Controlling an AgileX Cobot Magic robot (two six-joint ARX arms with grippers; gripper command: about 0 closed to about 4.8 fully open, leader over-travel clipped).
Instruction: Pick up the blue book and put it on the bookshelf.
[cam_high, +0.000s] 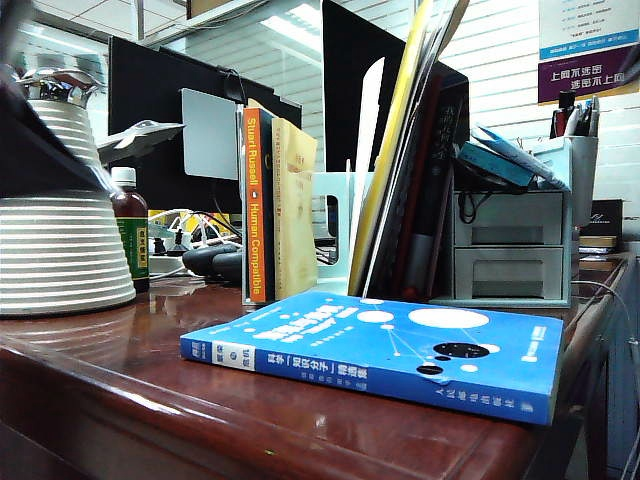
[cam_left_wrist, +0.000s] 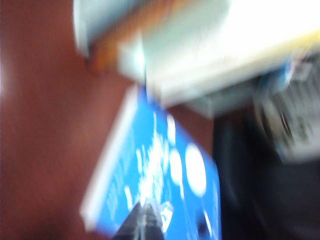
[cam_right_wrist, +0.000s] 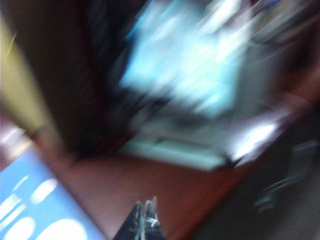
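Approaching, pick not yet begun. Blue book (cam_high: 385, 350) lying flat near the bench's (cam_high: 150, 400) front edge, untouched; bookshelf (cam_high: 335, 225) standing behind it toward the back. Left gripper (cam_left_wrist: 146, 216) hovering to the left of the book, fingers pressed together, gripping nothing. Right gripper (cam_right_wrist: 145, 219) hanging high up, well to the right of the book, likewise closed and empty. Needing next, by judgement: spreading fingers, then descending onto a book edge.
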